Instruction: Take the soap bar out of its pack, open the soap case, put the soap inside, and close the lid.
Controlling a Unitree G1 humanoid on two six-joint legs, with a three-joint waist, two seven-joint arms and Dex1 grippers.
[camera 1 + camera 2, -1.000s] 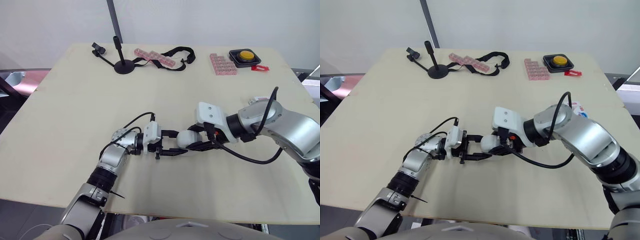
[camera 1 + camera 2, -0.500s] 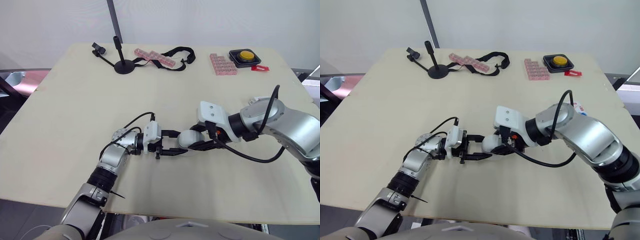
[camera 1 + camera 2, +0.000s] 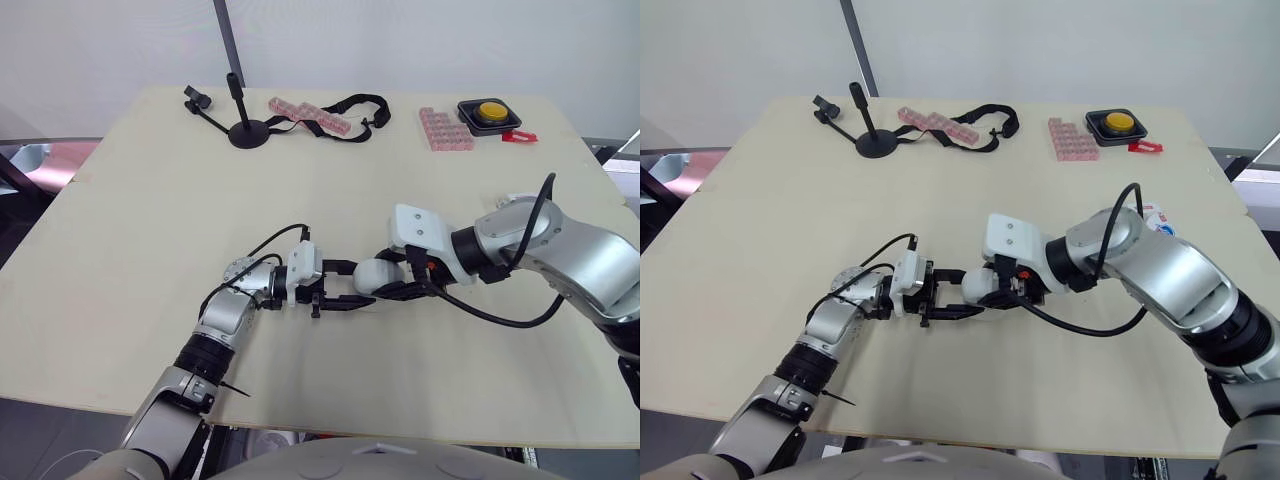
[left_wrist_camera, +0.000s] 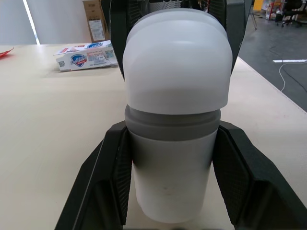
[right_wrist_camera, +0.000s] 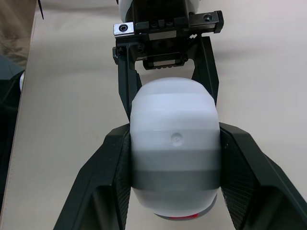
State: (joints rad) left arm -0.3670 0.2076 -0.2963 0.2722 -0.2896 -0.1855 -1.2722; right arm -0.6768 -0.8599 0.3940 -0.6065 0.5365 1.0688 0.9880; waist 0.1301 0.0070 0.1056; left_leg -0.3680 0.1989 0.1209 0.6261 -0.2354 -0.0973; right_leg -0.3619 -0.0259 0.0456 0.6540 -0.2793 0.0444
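I am gripping the soap case [image 3: 368, 278] from both sides at once. I judge this is so one side can anchor it while the other works the lid along the seam.

My left jaws are clenched on the lower half, the plain white part up to the grey band. A black finger [image 4: 108, 182] presses each flank of the case, with no gap to it. The jaws are spread only as wide as the case itself.

Between the two sets of jaws the case stands upright, low over the counter [image 3: 150, 200]. I cannot tell whether it touches. Its two halves meet at the grey band, so the lid reads as shut, and I cannot see whether any soap is inside.

My right jaws come in from the opposite side and are clamped on the domed white half. Their fingers [image 5: 112, 182] hug both sides, and their tips reach towards the tips of my left jaws.

Beyond my right jaws, well apart from the case, the soap pack [image 4: 86, 55] lies flat on the counter. Neither set of jaws touches it.
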